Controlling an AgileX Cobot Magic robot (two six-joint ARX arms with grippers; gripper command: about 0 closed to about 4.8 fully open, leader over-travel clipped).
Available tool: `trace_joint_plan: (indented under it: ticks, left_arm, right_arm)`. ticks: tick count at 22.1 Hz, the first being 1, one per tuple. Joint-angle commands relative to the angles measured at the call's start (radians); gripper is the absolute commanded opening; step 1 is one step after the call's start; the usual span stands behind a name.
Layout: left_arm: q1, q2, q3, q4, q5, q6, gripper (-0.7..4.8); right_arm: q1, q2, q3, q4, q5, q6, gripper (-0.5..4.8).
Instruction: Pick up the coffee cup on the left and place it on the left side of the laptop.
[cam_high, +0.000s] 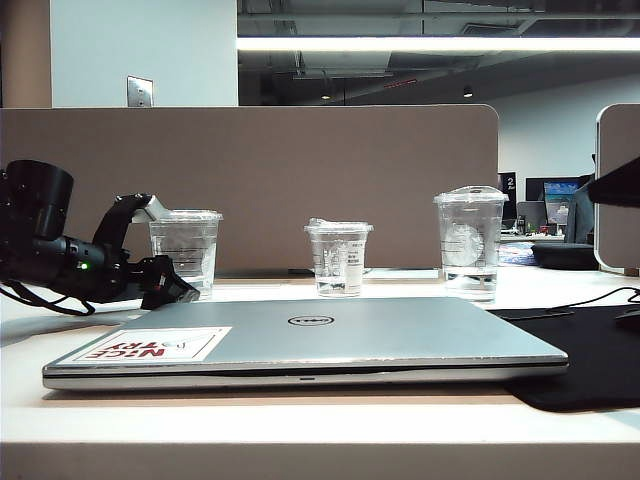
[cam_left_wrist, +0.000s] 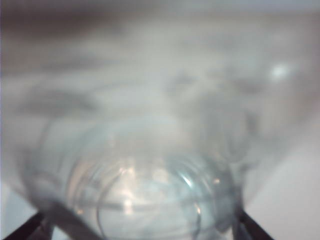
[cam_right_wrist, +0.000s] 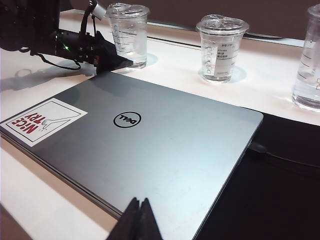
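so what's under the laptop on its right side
A black mat lies under the laptop's right edge and sticks out beyond it on the table. How far it runs beneath is hidden by the laptop.

The left wrist view is a close blur: the coffee cup (cam_left_wrist: 150, 190) fills it, its markings unreadable. Only two dark finger edges of the left gripper (cam_left_wrist: 140, 227) show at the corners. The tall cup (cam_right_wrist: 310, 60) is cut off.

1. Exterior view: a ceiling light strip (cam_high: 440, 44) glows overhead; the picture is sharp and evenly lit.
2. Left wrist view: badly blurred, the coffee cup (cam_left_wrist: 150, 195) out of focus, milky glare.
3. Right wrist view: sharp, with soft shadows on the surface (cam_right_wrist: 175, 60).
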Motion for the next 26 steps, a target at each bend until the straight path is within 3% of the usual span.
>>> trace_joint_plan:
  ticks: [1,26]
  left_arm:
    - [-0.016,0.002,0.004,0.037,-0.020,0.003,4.79]
    - [-0.058,0.003,0.004,0.095,-0.039,-0.030,4.79]
  right_arm:
    - [0.001,0.001,-0.004,0.018,0.002,0.003,-0.04]
    - [0.001,0.001,-0.004,0.018,0.002,0.003,-0.04]
